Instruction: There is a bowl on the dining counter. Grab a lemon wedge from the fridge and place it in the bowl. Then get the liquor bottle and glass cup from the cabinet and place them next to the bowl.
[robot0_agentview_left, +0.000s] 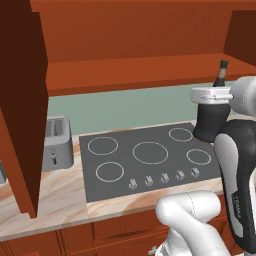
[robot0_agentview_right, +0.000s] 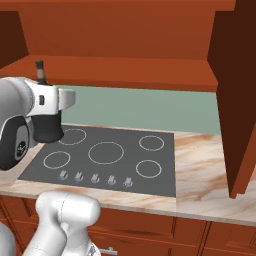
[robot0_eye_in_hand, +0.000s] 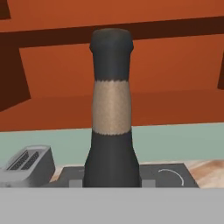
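While the open cabinet (robot0_agentview_right: 120, 70) shows a bare shelf, the liquor bottle (robot0_eye_in_hand: 111, 118) stands upright in the gripper (robot0_eye_in_hand: 111, 186), above the cooktop (robot0_agentview_left: 145, 155). Its dark body rises between the fingers, which seem closed on its lower part — the contact itself is hidden at the hand view's bottom edge. From the base views the hand covers most of the bottle — only neck and base show. A toaster (robot0_agentview_left: 56, 142) sits left of the cooktop.
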